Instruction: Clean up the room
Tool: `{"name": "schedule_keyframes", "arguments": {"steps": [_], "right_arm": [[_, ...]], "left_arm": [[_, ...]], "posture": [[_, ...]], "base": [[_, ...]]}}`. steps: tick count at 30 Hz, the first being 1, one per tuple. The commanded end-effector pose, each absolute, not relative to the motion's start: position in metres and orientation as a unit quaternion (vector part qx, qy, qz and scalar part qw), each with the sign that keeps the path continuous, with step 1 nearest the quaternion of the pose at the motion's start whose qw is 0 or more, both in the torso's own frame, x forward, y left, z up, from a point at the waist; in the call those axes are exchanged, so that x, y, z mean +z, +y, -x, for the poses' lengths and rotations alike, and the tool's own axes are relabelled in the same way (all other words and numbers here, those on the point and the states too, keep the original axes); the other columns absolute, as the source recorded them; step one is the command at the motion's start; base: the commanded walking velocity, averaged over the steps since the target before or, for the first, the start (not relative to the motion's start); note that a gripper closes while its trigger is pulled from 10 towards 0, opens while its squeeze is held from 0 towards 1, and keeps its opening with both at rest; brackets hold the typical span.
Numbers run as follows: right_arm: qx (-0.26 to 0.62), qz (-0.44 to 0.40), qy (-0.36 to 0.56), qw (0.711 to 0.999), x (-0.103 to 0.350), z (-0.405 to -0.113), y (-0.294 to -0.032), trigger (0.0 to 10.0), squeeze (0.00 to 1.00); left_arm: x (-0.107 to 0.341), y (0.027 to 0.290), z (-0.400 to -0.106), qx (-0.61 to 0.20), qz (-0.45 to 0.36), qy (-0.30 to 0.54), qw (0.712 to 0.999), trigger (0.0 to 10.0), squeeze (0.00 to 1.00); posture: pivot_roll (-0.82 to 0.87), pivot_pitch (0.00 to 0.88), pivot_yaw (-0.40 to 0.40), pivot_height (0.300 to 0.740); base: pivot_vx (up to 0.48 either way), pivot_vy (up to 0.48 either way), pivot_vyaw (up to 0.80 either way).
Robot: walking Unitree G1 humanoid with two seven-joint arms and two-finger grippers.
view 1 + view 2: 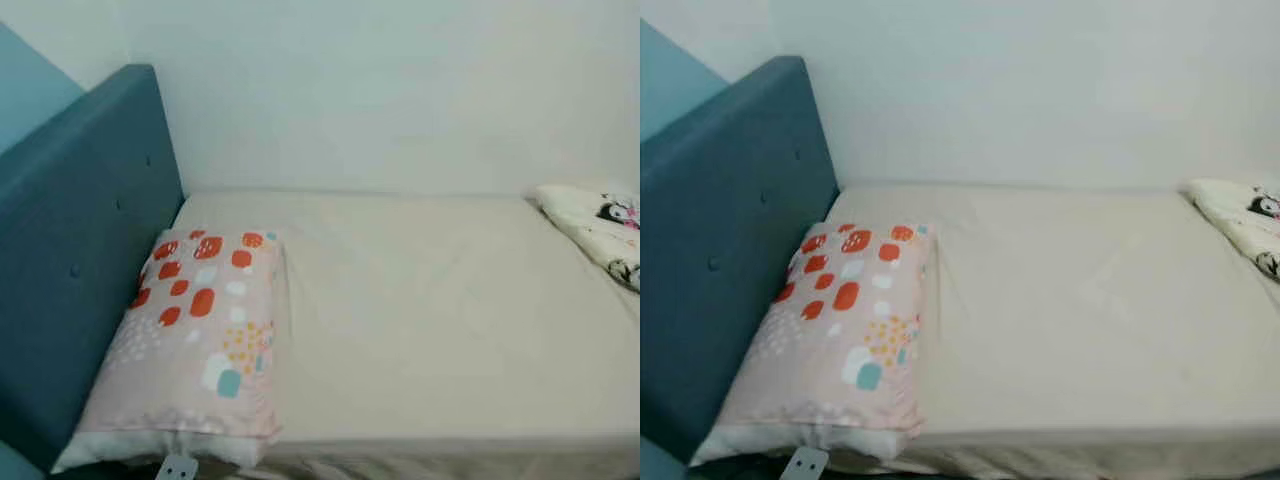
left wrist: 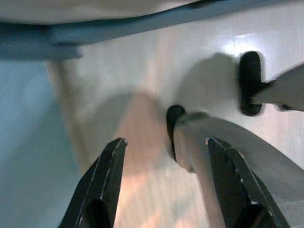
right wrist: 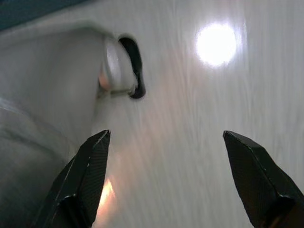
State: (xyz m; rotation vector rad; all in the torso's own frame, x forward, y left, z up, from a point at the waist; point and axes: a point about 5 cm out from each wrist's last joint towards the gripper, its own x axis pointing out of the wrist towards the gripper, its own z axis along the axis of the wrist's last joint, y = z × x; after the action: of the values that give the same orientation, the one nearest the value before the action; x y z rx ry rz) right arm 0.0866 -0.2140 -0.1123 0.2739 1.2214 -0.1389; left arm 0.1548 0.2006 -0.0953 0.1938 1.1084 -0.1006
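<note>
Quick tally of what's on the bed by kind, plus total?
Pillows: 1, the pink pillow with orange-red, white and teal spots, lying by the blue padded headboard.
Quilts: 1, the bunched cream printed quilt at the far right edge.
Total: 2 on the beige mattress sheet.

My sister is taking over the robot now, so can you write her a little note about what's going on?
Left gripper: open, holding nothing, hanging over the pale glossy floor.
Right gripper: open, holding nothing, also above the floor.
The pink pillow with orange and teal spots leans against the blue padded headboard on the beige mattress.
A white printed blanket is bunched at the far right end.
Nothing picked up yet; the blanket probably still needs tidying.
</note>
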Motion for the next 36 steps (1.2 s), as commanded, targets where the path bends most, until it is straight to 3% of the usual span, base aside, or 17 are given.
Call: {"name": "schedule_keyframes", "arguments": {"steps": [1, 9, 36], "right_arm": [[-0.057, -0.132, 0.574, 0.807, -0.114, -0.085, -0.207, 10.0, 0.00], [-0.058, -0.135, 0.568, 0.810, -0.114, -0.090, -0.203, 10.0, 0.00], [-0.058, -0.132, 0.570, 0.809, -0.115, -0.091, -0.195, 10.0, 0.00]], "left_arm": [[-0.094, 0.202, -0.158, -0.051, -0.099, 0.525, 0.844, 10.0, 0.00], [-0.093, 0.202, -0.159, -0.048, -0.098, 0.525, 0.844, 10.0, 0.00], [-0.095, 0.197, -0.158, -0.054, -0.095, 0.528, 0.842, 10.0, 0.00]], "posture": [[0.04, 0.000, -0.052, 0.740], [0.02, 0.000, -0.050, 0.740], [0.02, 0.000, -0.052, 0.740]], "base": [[0.000, 0.000, 0.00], [0.000, -0.060, 0.00], [0.000, -0.480, 0.00]]}}
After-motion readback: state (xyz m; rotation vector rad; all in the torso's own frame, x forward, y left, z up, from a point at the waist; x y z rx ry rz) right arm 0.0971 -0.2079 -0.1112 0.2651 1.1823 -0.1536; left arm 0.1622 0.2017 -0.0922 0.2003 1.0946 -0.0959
